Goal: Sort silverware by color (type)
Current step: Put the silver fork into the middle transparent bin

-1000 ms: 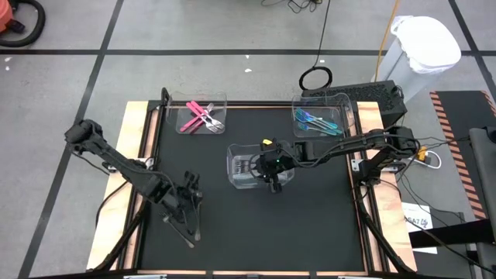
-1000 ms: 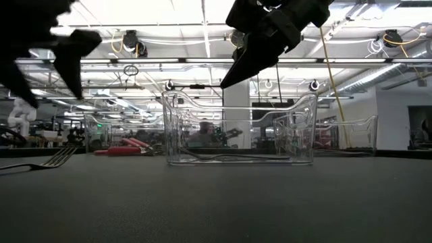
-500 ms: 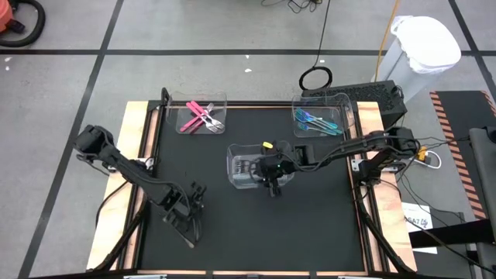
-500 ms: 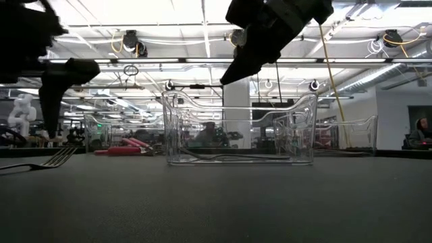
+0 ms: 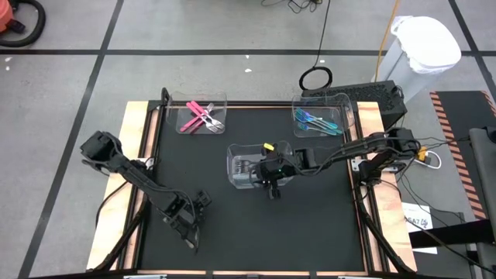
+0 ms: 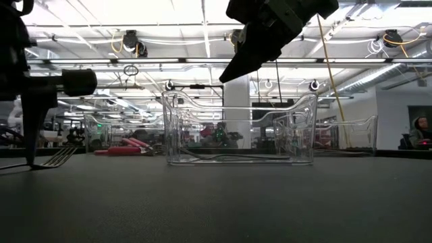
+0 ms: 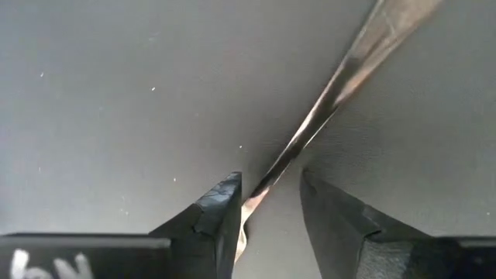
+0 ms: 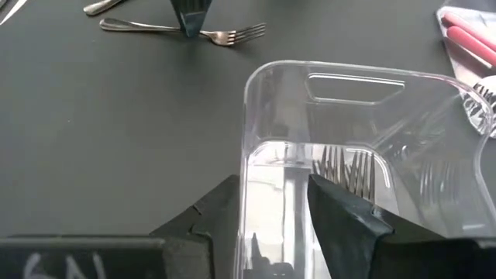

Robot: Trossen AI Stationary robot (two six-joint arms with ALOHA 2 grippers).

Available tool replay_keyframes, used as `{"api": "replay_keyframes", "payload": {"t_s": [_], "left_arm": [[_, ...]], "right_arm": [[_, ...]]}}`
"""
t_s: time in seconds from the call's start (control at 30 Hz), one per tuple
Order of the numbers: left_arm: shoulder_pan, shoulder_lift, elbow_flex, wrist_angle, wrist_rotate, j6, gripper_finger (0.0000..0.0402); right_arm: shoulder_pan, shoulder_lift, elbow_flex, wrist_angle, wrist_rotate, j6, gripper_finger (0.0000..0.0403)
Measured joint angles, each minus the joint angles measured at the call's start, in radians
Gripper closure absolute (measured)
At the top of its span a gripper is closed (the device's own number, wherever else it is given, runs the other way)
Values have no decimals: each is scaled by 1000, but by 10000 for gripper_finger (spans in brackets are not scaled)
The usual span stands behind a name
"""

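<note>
Left gripper [image 7: 270, 203] straddles a grey fork's handle [image 7: 333, 97], fingers apart, tines cut off; right gripper [image 5: 271, 186] hangs part-open, empty.

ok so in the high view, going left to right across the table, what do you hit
left arm's fingers down at the grey metal fork → clear bin with the pink-handled silverware → middle clear bin with grey metal forks → right arm's fingers → clear bin with the blue-teal silverware

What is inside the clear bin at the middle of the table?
Plain grey metal forks lie in the middle bin. The right gripper overhangs its near edge, so a full count isn't possible.
</note>
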Motion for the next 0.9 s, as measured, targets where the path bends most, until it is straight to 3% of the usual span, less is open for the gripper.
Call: {"api": "replay_keyframes", "payload": {"t_s": [0.4,0.5,0.7,0.9], "left_arm": [[5,26,20,-7,2,119,271],[22,26,21,-11,36,113,297],[52,27,21,-29,93,93,385],[61,27,21,-30,106,4,387]], "right_arm": [[0,0,0,0,0,-2,254],[0,0,0,0,0,-2,254],[0,0,0,0,0,-3,254],[0,0,0,0,0,-3,255]]}}
